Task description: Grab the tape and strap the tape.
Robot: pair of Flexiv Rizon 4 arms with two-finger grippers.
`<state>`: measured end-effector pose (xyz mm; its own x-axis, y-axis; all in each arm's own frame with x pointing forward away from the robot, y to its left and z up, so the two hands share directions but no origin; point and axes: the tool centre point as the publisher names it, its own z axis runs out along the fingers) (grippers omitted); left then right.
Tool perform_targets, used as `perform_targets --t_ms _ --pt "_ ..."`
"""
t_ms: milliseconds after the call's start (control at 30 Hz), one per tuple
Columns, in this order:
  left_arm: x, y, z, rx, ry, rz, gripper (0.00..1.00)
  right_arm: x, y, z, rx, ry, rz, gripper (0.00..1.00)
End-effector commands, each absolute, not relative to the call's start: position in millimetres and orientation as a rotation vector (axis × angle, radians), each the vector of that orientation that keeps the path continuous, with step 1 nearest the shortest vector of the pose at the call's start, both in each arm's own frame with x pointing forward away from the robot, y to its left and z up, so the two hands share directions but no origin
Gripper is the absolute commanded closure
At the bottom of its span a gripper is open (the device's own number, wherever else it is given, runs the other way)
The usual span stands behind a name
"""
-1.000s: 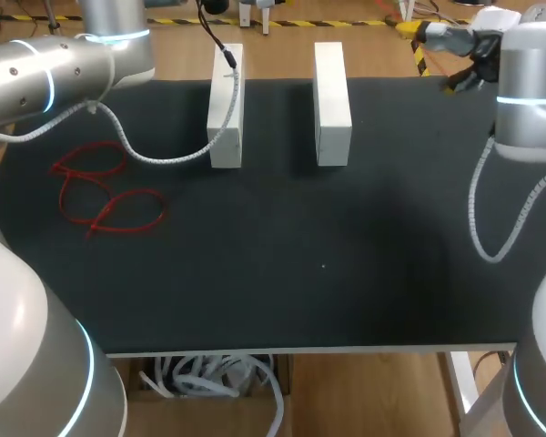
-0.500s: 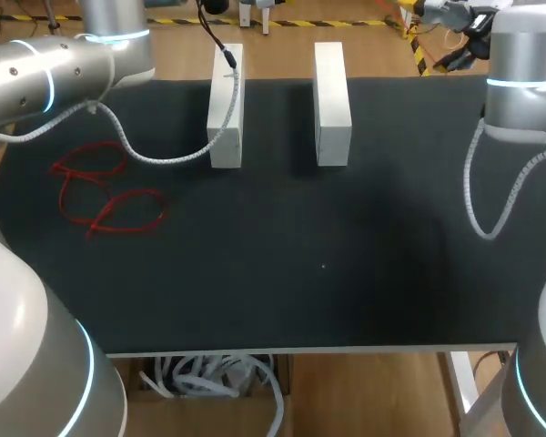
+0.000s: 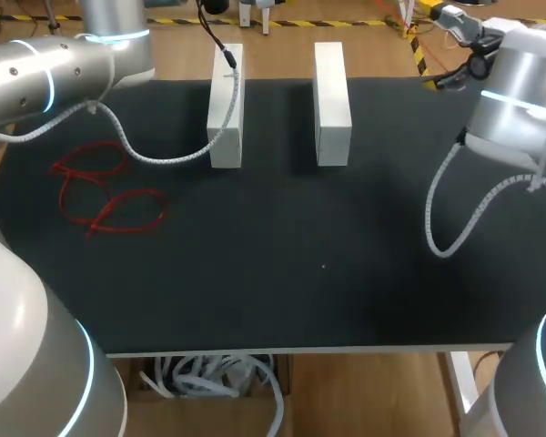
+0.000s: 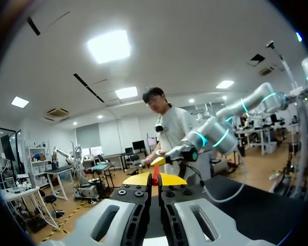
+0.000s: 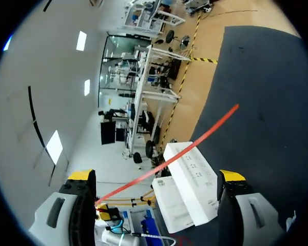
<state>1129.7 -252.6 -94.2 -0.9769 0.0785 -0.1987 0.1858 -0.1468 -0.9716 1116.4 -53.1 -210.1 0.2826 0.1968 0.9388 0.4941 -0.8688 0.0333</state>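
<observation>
Pinching red tape in the left gripper, fingertips pressed together; holding the right gripper wide apart near white blocks.

Left gripper: yellow tips almost together, only a thin slit between the fingers. Red tape sits in that slit, pinched from both sides, and shows as a narrow upright strip. Right arm comes in over the black table ahead of the gripper and to one side. Right gripper is just beyond the left tips, one yellow tip showing; can't tell its finger gap. White coiled cable hangs off that arm above the table.
</observation>
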Motion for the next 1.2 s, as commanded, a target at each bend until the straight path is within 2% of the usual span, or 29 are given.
perform_targets --t_ms 33,400,1200 --pt "1129 -252 -93 0.31 2.006 -2.303 1.0 1113 -53 -206 -2.485 -0.408 -1.895 0.0" --pt "1129 -252 -93 0.31 2.006 -2.303 1.0 1132 -58 -211 -2.485 -0.252 -1.798 0.0" --pt "1129 -252 -93 0.31 2.006 -2.303 1.0 1138 -66 -199 -2.214 -0.542 -1.904 0.0"
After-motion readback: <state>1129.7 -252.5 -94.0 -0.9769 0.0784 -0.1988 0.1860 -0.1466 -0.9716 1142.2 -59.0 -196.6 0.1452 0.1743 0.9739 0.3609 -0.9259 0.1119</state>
